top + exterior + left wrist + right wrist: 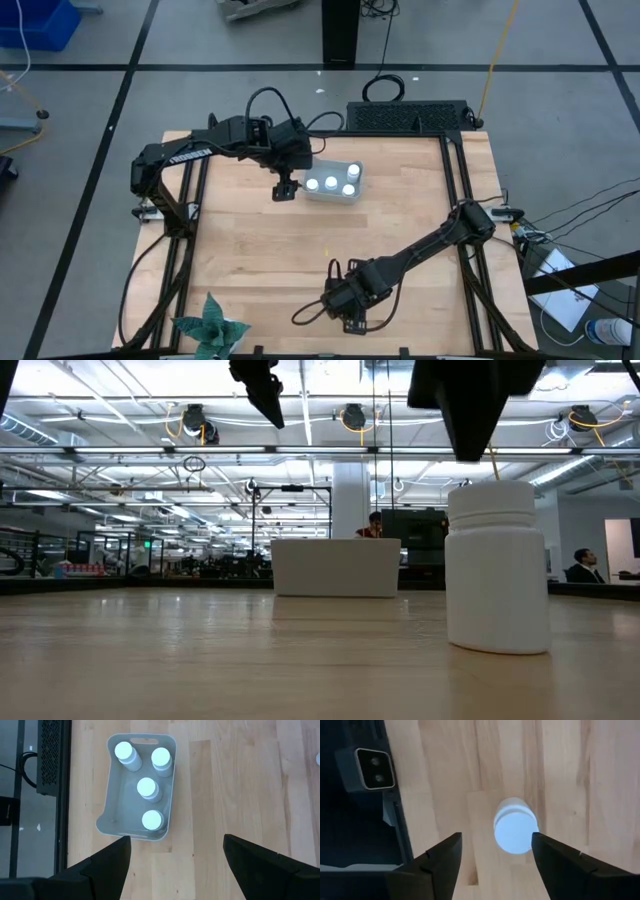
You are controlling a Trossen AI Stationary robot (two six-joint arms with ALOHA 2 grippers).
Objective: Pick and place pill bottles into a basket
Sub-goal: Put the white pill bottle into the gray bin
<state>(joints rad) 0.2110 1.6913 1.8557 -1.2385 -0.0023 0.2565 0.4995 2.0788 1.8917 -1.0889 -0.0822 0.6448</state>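
Note:
The light grey-blue basket (333, 183) stands at the far middle of the table, and several white pill bottles stand upright in it (148, 787). One more white bottle (497, 570) stands on its base on the table near the front edge. My right gripper (495, 852) hangs open above this bottle, pointing down. In the right wrist view the bottle's round cap (515, 831) shows below and between the two fingers, untouched. My left gripper (284, 190) is open and empty, above the table just left of the basket (137, 785).
A green star-shaped paper plant (210, 328) sits at the table's front left corner. A black grille-like box (408, 116) lies along the far edge behind the basket. The low camera's housing (372, 767) stands at the front edge, close to my right gripper.

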